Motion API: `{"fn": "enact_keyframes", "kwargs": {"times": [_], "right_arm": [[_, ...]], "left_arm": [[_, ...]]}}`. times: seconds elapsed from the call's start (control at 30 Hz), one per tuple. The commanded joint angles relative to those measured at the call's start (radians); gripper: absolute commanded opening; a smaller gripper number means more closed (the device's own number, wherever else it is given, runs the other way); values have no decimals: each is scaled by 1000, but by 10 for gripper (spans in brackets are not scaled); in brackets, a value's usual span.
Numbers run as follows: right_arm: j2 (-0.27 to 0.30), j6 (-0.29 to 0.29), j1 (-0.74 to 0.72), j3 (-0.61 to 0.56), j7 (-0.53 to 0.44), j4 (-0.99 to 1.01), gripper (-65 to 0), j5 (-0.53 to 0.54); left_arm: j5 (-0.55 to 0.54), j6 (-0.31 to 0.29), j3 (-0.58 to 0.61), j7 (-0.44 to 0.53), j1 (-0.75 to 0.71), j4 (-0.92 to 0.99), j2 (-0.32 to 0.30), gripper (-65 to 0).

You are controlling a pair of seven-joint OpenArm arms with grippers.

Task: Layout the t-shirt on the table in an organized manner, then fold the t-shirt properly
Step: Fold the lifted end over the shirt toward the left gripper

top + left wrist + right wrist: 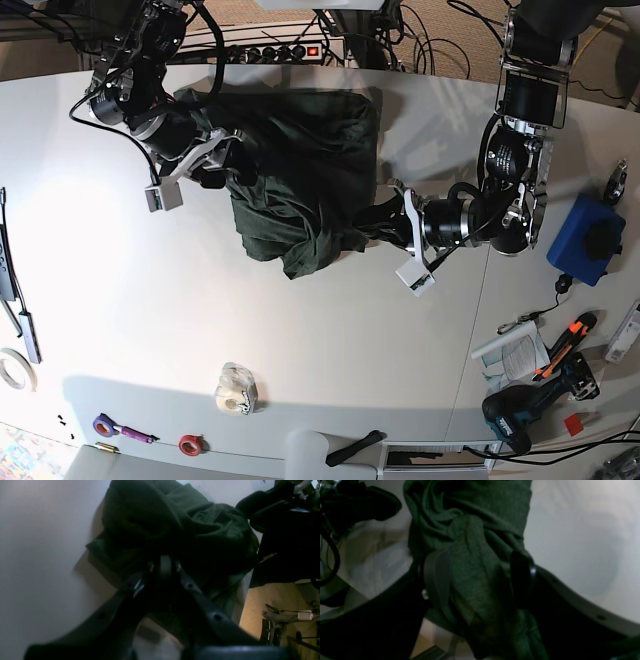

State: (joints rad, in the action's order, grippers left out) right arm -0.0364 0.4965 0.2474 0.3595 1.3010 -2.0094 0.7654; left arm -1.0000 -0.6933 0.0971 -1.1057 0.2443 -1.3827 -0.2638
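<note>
The dark green t-shirt [300,170] lies crumpled on the far middle of the white table [130,300]. My right gripper [222,165] is at the shirt's left side. In the right wrist view its fingers [437,577] are open around a thick bunch of the t-shirt [475,580]. My left gripper [378,226] is at the shirt's lower right edge. In the left wrist view this gripper [163,566] has its tips drawn together at the fabric's edge, and the t-shirt [175,522] bulges beyond it, partly raised off the table [37,542].
A crumpled white object [237,390] and tape rolls [188,443] lie near the front edge. A blue box [590,240], a drill [515,420] and hand tools sit at the right. A power strip [270,50] and cables run along the back edge.
</note>
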Motion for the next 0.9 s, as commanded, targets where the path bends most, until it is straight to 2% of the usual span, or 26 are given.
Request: {"fn": "enact_keyframes", "kwargs": {"times": [0.0, 0.13, 0.17, 0.2, 0.3, 0.33, 0.5, 0.67, 0.87], "right_arm": [[3, 10, -6, -16, -13, -18, -283, 23], [3, 8, -6, -105, -14, -18, -292, -34], [3, 8, -6, -132, -14, -18, -322, -50], [3, 8, -6, -159, -14, -18, -384, -67], [3, 7, -7, -227, -14, -18, -635, -97], [3, 7, -7, -243, -14, -18, -650, -97], [3, 8, -15, -303, -15, -33, -650, -77], [3, 9, -15, -397, -26, -156, -650, -79], [-8, 8, -15, -531, -126, -226, -650, -186]], "left_arm": [[-25, -5, -3, 23, 24, -16, -5, -596], [-25, -5, -3, 23, 24, -16, -5, -596], [-25, -5, -3, 23, 24, -16, -5, -596], [-25, -5, -3, 23, 24, -16, -5, -596], [-25, -5, -3, 22, 24, -16, -5, -596], [-25, -5, -3, 22, 24, -16, -5, -596], [-25, -5, -3, 22, 24, -16, -5, -596], [-25, -5, -3, 23, 24, -16, -5, -596], [-25, -5, -3, 26, 24, -16, -5, -596]]}}
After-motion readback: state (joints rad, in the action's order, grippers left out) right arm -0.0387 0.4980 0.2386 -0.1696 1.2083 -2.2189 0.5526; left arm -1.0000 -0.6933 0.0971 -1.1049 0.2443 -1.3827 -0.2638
